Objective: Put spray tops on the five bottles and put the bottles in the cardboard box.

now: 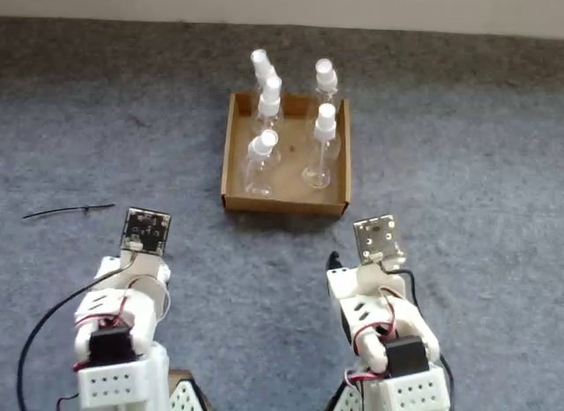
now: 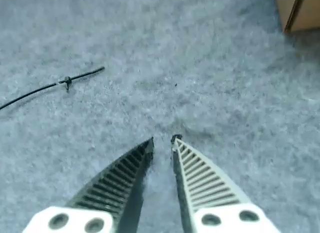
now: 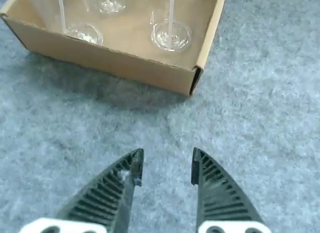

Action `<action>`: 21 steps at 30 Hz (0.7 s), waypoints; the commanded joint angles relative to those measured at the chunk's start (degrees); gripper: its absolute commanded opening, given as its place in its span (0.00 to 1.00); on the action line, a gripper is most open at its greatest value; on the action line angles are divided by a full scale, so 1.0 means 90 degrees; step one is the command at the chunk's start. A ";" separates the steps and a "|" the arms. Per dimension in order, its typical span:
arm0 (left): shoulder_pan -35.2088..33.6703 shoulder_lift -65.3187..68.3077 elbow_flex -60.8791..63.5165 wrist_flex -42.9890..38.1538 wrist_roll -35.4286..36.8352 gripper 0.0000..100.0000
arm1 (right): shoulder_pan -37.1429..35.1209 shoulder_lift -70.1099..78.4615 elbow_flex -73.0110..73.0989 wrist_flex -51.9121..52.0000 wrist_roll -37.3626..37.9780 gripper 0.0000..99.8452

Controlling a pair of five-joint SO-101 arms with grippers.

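Observation:
The cardboard box stands on the grey carpet at the middle back. Several clear bottles with white spray tops stand upright in it, among them one at the front left and one at the front right. In the right wrist view I see the box's near wall and the bottle bases behind it. My right gripper is open and empty over the carpet, a short way in front of the box. My left gripper is slightly open and empty, with the box corner far off to its side.
A thin black cable tie lies on the carpet left of the box, ahead of the left gripper. The left arm and the right arm sit at the near edge. Bare carpet surrounds the box.

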 commanded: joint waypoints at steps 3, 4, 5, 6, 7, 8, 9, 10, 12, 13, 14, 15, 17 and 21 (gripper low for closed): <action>-0.0063 -0.0083 0.0151 0.0244 0.0029 0.07 | 0.0200 -0.0044 0.0933 0.0357 0.0088 0.12; -0.0063 -0.0083 0.0151 0.0459 0.0029 0.07 | 0.0317 -0.0044 0.0943 0.0435 0.0088 0.12; -0.0063 -0.0083 0.0151 0.0703 0.0029 0.07 | 0.0435 -0.0044 0.0943 0.0523 0.0088 0.12; -0.0063 -0.0083 0.0151 0.0947 0.0029 0.07 | 0.0591 -0.0044 0.0943 0.0630 0.0088 0.12; -0.0063 -0.0083 0.0151 0.1192 0.0029 0.07 | 0.0747 -0.0044 0.0943 0.0737 0.0088 0.12; -0.0063 -0.0083 0.0151 0.1397 0.0020 0.07 | 0.0874 -0.0044 0.0943 0.0825 0.0088 0.12; -0.0073 -0.0083 0.0151 0.1504 0.0020 0.07 | 0.0962 -0.0044 0.0952 0.0894 0.0088 0.12; -0.0073 -0.0093 0.0151 0.1495 0.0020 0.07 | 0.1011 -0.0044 0.0952 0.0972 0.0088 0.12; -0.0073 -0.0093 0.0151 0.1543 0.0020 0.07 | 0.1021 -0.0044 0.0952 0.1206 0.0107 0.12; -0.0073 -0.0093 0.0151 0.1553 0.0020 0.07 | 0.1021 -0.0044 0.0952 0.1343 0.0117 0.12; -0.0063 -0.0093 0.0151 0.1553 0.0020 0.07 | 0.1021 -0.0044 0.0952 0.1490 0.0117 0.12; -0.0063 -0.0093 0.0151 0.1553 0.0020 0.07 | 0.1021 -0.0044 0.0952 0.1617 0.0117 0.12; -0.0063 -0.0093 0.0151 0.1553 0.0020 0.07 | 0.1021 -0.0044 0.0952 0.1753 0.0127 0.12; -0.0063 -0.0093 0.0151 0.1553 0.0020 0.07 | 0.1021 -0.0044 0.0952 0.1744 0.0127 0.12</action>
